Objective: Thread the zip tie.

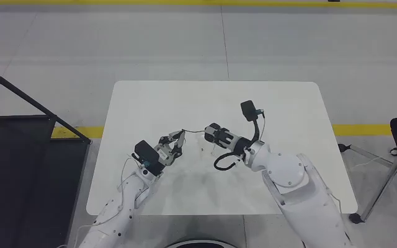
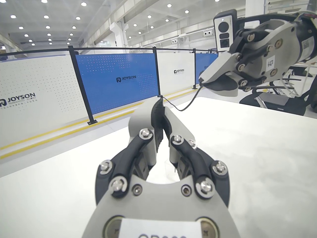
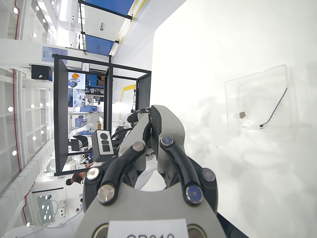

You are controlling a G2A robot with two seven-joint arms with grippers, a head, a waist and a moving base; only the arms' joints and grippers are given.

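A thin black zip tie [image 1: 195,131] spans the gap between my two grippers above the middle of the white table [image 1: 279,111]. My left gripper [image 1: 182,134] is shut on one end; in the left wrist view the zip tie [image 2: 188,105] leaves the left gripper [image 2: 160,99] and curves up to the right gripper [image 2: 201,82]. The right gripper [image 1: 206,131] is shut on the other end. In the right wrist view the right gripper [image 3: 151,111] has its fingers pressed together, and the held end is hidden between them.
A clear plate [image 3: 257,85] lies flat on the table beyond the right gripper, with what looks like another black zip tie [image 3: 275,108] on it. The table's far half and right side are bare. A black barrier frame [image 1: 31,102] stands off the table's left side.
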